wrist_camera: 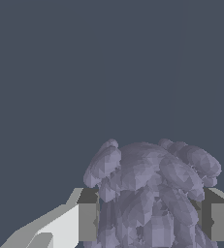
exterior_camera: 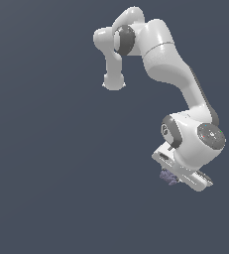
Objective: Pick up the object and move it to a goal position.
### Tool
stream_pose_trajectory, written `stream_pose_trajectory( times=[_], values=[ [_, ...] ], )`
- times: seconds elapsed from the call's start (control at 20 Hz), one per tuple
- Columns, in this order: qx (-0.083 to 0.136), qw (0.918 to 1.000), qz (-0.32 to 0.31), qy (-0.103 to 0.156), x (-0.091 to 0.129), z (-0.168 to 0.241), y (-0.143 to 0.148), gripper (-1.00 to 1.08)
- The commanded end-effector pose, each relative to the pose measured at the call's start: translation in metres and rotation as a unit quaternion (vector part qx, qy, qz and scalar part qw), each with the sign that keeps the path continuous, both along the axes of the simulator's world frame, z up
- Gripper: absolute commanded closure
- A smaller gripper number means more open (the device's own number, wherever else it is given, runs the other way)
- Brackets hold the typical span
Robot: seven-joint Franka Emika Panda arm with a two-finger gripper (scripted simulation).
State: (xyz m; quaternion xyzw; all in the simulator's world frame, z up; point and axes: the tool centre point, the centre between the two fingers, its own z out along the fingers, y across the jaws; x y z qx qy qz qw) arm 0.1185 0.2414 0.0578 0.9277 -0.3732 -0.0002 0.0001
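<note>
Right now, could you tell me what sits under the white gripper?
A lumpy purple-grey clump sits between the white gripper's fingers. Its lower part is cut off in the wrist view; only plain dark background shows beyond.

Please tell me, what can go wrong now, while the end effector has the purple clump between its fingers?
1. The clump is lumpy and irregular, so the fingers may bear on only a few bumps; it could slip or twist out.
2. In the exterior view, the end effector mostly hides the tiny clump, so a loss may go unseen there.

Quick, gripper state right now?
Gripper: shut on the purple-grey clump, which sits between both fingers.
</note>
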Motion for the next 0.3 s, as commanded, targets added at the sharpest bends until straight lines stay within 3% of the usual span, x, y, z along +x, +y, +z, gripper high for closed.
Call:
stream_pose_trajectory(
  times=[0.0, 0.25],
  values=[
    [0.0, 1.0, 0.0, 0.0, 0.002, 0.0004, 0.0021, 1.08],
    [0.0, 1.0, 0.0, 0.0, 0.0032, 0.0004, 0.0035, 1.08]
  ],
)
